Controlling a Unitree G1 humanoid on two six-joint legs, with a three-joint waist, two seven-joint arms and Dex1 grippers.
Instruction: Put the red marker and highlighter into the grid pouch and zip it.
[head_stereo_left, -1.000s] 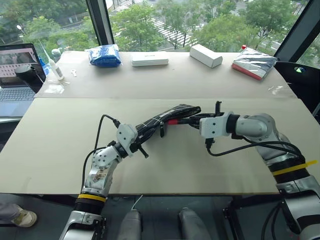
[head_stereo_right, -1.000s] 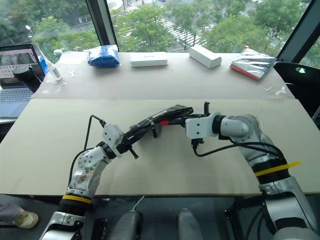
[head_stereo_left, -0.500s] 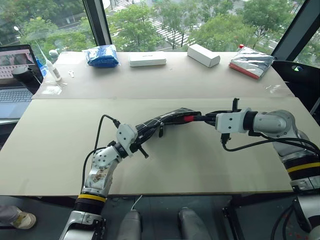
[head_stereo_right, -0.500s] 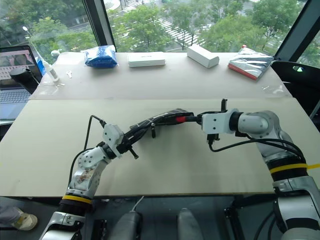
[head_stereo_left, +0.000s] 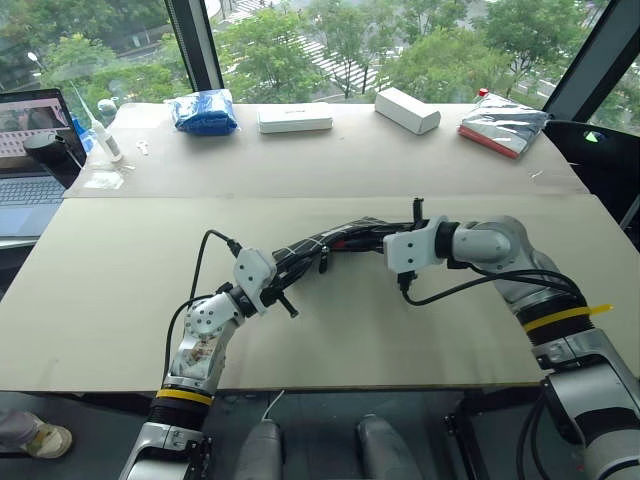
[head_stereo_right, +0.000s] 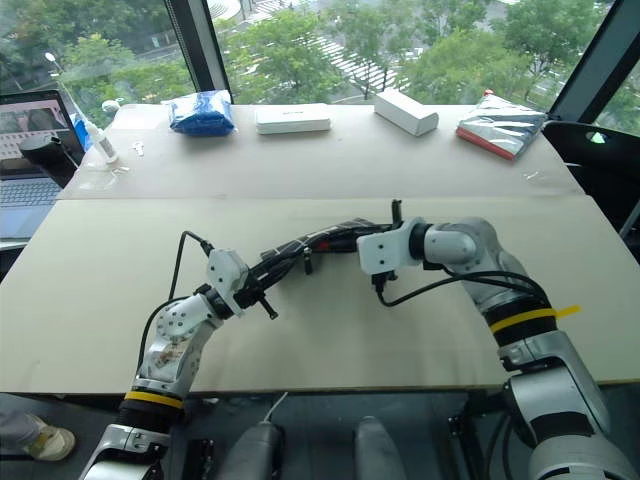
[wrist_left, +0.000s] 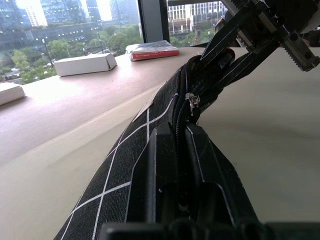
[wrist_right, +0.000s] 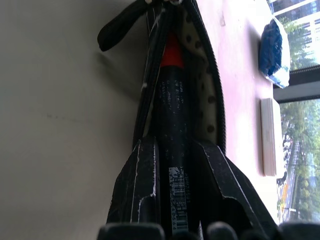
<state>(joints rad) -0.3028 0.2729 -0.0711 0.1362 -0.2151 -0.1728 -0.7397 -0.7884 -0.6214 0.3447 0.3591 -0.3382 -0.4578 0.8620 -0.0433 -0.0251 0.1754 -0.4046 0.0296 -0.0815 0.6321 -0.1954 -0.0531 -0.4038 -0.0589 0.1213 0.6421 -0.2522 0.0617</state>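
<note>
1. In the left eye view, the grid pouch (head_stereo_left: 318, 245) is a long, soft, black cloth bag with thin white lines. It is held up above the tan table (head_stereo_left: 120, 280), between the two arms. The left gripper (head_stereo_left: 287, 280) is pinched shut on the pouch's near end. The right gripper (head_stereo_left: 368, 240) is at the pouch's far end, and a little red shows there.

2. At the back of the table lie a crinkly blue bag (head_stereo_left: 206, 111), a flat white box (head_stereo_left: 294, 118), a longer white box (head_stereo_left: 407, 109) and a shiny silver packet with a red edge (head_stereo_left: 505, 127). A laptop (head_stereo_left: 30, 150) sits at the left edge. No words can be read.

3. The right eye view shows the same scene.

4. In the left wrist view, the two smooth black fingers (wrist_left: 160, 175) squeeze the pouch along its zipper. The cloth looks woven, with white squares. A small metal zipper slider (wrist_left: 191, 101) sits further up. The other gripper's toothed fingers (wrist_left: 260, 35) reach the pouch's far end.

5. In the right wrist view, the fingers (wrist_right: 137, 190) are clamped on the red marker (wrist_right: 171, 135). It is round and dark, with a red end that pokes into the open pouch. The lining is pale with dark dots. A barcode label is on the marker; its print is too small to read.
</note>
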